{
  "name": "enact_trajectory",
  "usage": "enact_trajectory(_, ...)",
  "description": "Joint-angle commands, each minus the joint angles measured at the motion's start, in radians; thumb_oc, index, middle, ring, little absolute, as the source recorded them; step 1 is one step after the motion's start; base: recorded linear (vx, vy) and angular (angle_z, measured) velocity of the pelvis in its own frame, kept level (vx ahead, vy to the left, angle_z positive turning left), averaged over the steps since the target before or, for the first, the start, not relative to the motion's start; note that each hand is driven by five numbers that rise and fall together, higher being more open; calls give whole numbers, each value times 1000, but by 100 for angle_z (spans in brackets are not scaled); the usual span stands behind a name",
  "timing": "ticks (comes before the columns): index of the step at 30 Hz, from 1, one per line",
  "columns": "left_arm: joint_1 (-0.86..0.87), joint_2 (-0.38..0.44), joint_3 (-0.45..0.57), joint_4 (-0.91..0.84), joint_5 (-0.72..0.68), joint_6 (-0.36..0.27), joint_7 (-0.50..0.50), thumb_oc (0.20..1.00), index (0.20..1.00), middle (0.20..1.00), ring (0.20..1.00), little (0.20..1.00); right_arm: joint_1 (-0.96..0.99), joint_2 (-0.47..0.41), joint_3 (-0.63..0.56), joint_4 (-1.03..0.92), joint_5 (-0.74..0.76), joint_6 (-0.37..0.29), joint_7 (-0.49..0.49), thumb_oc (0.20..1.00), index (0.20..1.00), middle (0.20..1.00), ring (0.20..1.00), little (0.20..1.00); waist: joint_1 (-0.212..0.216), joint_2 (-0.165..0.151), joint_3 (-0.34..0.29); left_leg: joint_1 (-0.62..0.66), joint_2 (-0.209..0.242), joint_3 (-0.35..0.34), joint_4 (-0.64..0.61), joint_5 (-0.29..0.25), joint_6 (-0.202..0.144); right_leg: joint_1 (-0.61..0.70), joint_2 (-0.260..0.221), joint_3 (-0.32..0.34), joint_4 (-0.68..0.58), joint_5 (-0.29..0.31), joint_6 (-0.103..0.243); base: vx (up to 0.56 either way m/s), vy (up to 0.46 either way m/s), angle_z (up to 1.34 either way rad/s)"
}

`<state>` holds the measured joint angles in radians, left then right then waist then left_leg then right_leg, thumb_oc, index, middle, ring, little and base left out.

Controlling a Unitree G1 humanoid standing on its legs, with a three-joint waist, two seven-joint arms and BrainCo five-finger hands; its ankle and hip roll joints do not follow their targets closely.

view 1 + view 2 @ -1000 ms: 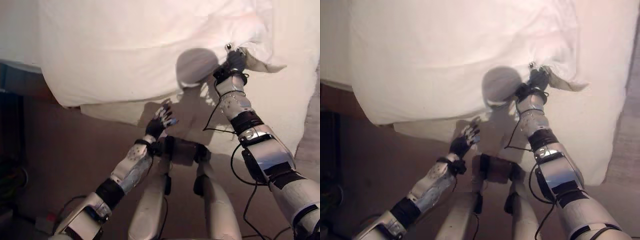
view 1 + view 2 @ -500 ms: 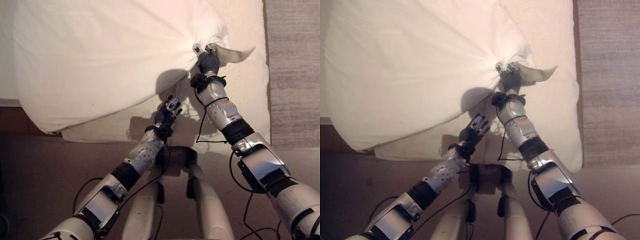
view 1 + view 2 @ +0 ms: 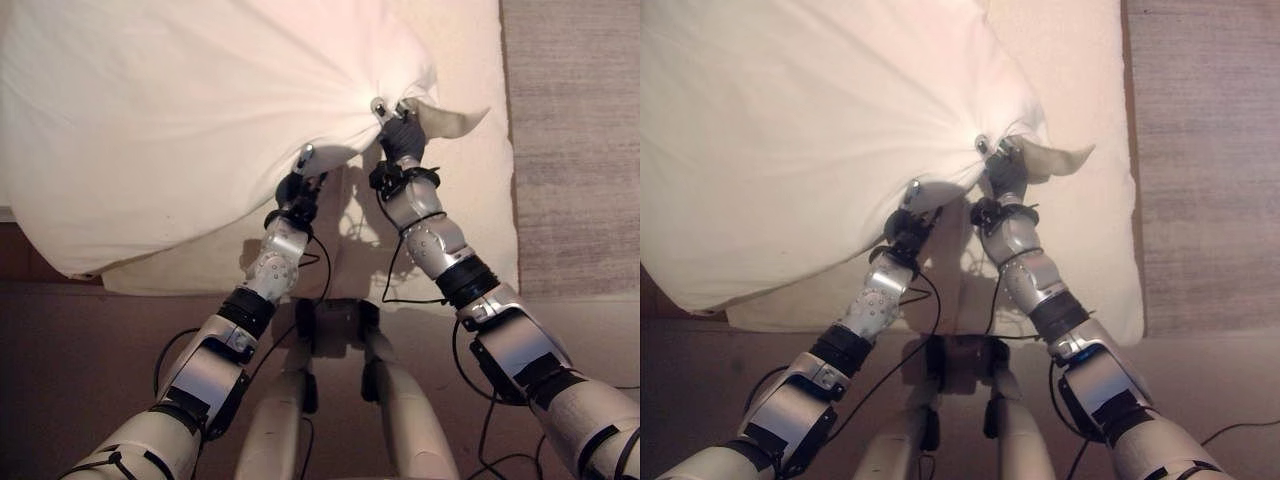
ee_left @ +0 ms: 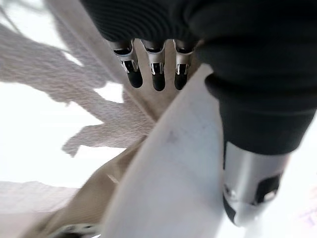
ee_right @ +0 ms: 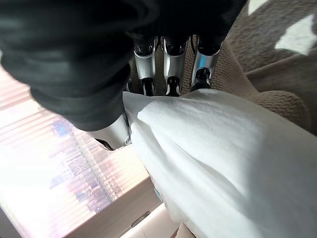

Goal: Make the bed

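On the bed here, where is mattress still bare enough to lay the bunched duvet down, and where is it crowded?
Bare mattress runs right of the right robot hand to the bed's edge by the carpet, plus a strip along the near edge. Crowded: the white duvet covers the rest, with the left robot hand at its hem.

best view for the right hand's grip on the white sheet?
Right wrist view: the right hand has its fingers curled over a fold of the white sheet. Both eye views show that hand from behind, where the sheet's creases gather.
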<state>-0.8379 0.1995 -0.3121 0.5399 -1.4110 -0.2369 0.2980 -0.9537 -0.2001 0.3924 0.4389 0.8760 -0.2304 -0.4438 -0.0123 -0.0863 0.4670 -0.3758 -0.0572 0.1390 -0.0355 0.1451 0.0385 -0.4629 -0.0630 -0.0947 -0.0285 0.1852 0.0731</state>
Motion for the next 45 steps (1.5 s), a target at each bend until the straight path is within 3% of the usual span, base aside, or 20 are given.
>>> enact_trajectory(1, -56, -16, 109, 55, -42, -135, 27, 1000, 1000, 1000, 1000, 1000, 67, -37, -135, -110, 11, -144, -3, 200, 200, 200, 200, 200, -8, 30, -116, -40, -3, -21, 90, -109, -38, 23, -21, 9, 62, -36, 59, 0, 0, 0)
enact_trajectory(5, -54, -20, 174, 41, -63, -211, 63, 1000, 1000, 1000, 1000, 1000, 105, -29, -151, -119, 9, -160, -21, 200, 200, 200, 200, 200, -7, 27, -116, -43, -2, -20, 95, -111, -40, 24, -23, 2, 67, -39, 59, 0, 0, 0)
enact_trajectory(16, 0, 31, 335, 60, 21, -301, 162, 1000, 1000, 1000, 1000, 1000, 211, -22, -203, -147, -9, -189, -54, 200, 200, 200, 200, 200, 8, 17, -124, -27, -1, -27, 92, -119, -42, 39, -28, -18, 72, -51, 60, 0, 0, 0)
enact_trajectory(31, 105, 70, 464, 46, 111, -356, 225, 1000, 1000, 1000, 1000, 1000, 320, 1, -274, -115, 34, -229, -52, 200, 200, 200, 200, 200, 28, 16, -128, -15, -6, -31, 104, -134, -40, 52, -33, -27, 84, -63, 57, 3, 1, 1)
enact_trajectory(45, 152, 86, 505, 19, 129, -379, 228, 1000, 1000, 1000, 1000, 1000, 353, 7, -289, -81, 45, -230, -44, 200, 200, 200, 200, 200, 39, 28, -127, -19, -10, -32, 116, -139, -38, 49, -36, -26, 98, -69, 55, 0, 0, 0)
